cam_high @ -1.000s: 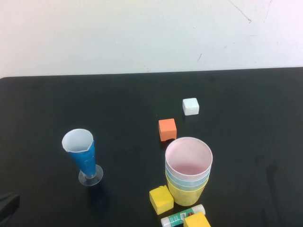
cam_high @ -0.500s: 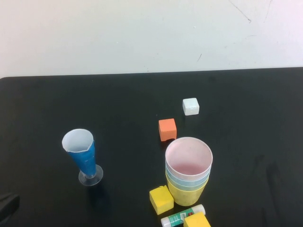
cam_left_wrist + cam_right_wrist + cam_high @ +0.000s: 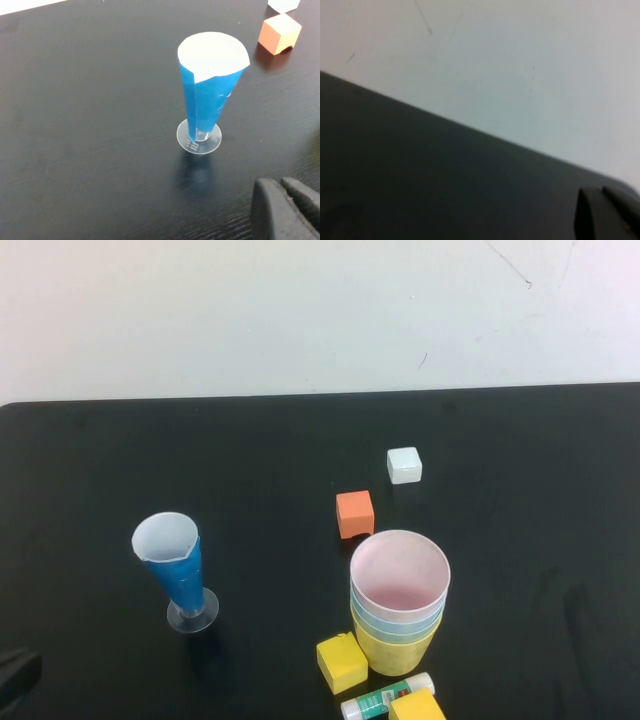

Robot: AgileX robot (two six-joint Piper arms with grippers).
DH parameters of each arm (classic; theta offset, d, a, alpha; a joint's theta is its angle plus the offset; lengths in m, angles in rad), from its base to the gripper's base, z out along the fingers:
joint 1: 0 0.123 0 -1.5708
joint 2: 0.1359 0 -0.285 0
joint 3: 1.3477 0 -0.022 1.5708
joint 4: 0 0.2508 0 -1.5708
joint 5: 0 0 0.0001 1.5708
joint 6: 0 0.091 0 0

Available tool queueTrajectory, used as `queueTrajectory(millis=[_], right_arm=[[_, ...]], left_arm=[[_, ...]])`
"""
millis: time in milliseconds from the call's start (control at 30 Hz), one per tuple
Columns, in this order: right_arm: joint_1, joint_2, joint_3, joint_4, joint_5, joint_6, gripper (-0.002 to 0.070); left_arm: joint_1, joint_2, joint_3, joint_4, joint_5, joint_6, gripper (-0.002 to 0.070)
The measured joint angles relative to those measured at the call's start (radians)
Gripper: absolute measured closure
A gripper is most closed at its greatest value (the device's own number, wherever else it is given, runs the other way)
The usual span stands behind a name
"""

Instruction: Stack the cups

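L hand (image 3: 290,210) & R hand (image 3: 607,215) closed (both empty).

At six o'clock, a yellow block (image 3: 416,707) and a glue stick (image 3: 385,696) are cut off by the edge. The green cup is hidden inside the stack of cups (image 3: 398,602).

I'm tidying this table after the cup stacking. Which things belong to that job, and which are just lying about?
Job:
- nested stack of matte plastic tumblers, pink on top, then light blue, yellow at the bottom
- left claw, shut, near the table's left front edge
- right claw, shut, off to the side

Lying about:
- blue-and-white cone cup
- orange cube
- white cube
- yellow cubes
- glue stick
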Motion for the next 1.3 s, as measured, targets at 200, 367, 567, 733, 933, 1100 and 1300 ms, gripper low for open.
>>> queueTrajectory(millis=[200, 367, 567, 733, 933, 1100, 1300], right_arm=[[0.005, 0.0, 0.001, -0.039, 0.242, 0.187, 0.0678], [0.053, 0.0, 0.001, -0.086, 0.302, 0.223, 0.0678], [0.067, 0.0, 0.001, -0.11, 0.304, 0.224, 0.0678], [0.067, 0.0, 0.001, -0.114, 0.304, 0.224, 0.0678], [0.067, 0.0, 0.001, -0.118, 0.304, 0.224, 0.0678], [0.067, 0.0, 0.001, -0.12, 0.304, 0.224, 0.0678], [0.067, 0.0, 0.001, -0.12, 0.304, 0.224, 0.0678]], left_arm=[[0.0, 0.0, 0.0, 0.0, 0.0, 0.0, 0.0677], [0.0, 0.0, 0.0, 0.0, 0.0, 0.0, 0.0677], [0.0, 0.0, 0.0, 0.0, 0.0, 0.0, 0.0677], [0.0, 0.0, 0.0, 0.0, 0.0, 0.0, 0.0677], [0.0, 0.0, 0.0, 0.0, 0.0, -0.003, 0.0677], [0.0, 0.0, 0.0, 0.0, 0.0, -0.003, 0.0677], [0.0, 0.0, 0.0, 0.0, 0.0, -0.003, 0.0677]])
